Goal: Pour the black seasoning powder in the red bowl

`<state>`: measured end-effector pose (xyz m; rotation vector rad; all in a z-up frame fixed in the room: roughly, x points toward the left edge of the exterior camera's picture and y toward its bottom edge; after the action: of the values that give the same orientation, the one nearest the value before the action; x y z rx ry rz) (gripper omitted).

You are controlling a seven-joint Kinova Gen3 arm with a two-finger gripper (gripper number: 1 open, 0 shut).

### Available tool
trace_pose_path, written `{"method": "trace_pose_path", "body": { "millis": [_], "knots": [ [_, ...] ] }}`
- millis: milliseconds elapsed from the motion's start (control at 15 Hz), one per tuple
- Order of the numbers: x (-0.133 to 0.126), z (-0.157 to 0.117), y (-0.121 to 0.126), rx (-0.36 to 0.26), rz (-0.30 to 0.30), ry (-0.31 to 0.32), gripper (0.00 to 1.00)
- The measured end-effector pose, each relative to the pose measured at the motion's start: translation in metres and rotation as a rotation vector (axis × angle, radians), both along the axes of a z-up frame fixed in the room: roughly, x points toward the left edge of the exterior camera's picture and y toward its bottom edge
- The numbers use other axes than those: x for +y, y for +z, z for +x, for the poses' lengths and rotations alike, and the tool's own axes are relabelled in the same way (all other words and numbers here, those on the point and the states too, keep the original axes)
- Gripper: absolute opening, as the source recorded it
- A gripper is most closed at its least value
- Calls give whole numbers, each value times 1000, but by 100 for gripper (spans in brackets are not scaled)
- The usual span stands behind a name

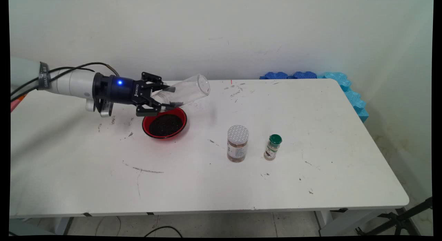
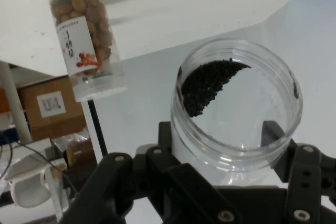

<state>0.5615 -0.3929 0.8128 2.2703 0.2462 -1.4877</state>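
The gripper [image 1: 168,97] clasped a clear jar [image 1: 188,90], tilted with its long axis running rightward from the gripper, just above the red bowl [image 1: 165,124] of dark grains on the counter [image 1: 310,130].

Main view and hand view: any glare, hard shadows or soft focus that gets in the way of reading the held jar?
Main view: even light; the clear jar, tilted in the gripper over the red bowl, is hard to tell from the white wall. Hand view: jar rim and dark grains sharp; the nut jar slightly soft, no glare.
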Motion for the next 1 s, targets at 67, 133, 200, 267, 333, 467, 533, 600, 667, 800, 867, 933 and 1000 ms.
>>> {"method": "trace_pose_path", "body": {
  "millis": [67,133,200,267,333,467,533,600,667,800,867,933,1000],
  "knots": [
    [-1,1,0,-12,-7,-4,0],
    [-1,1,1,-23,-14,-9,0],
    [-2,2,3,-38,-25,-18,0],
    [-3,2,6,-56,-38,-29,0],
    [-4,2,9,-76,-51,-40,0],
    [-6,3,14,-117,-78,-64,0],
    [-7,3,17,-150,-100,-84,0],
    [-8,3,21,-183,-122,-104,0],
    [-9,3,25,-213,-144,-123,0],
    [-11,0,34,-284,-203,-178,0],
    [-12,-1,38,-314,-232,-203,0],
    [-12,-3,42,-349,-268,-234,0],
    [-14,-4,47,-386,-307,-266,0]
  ]
}}
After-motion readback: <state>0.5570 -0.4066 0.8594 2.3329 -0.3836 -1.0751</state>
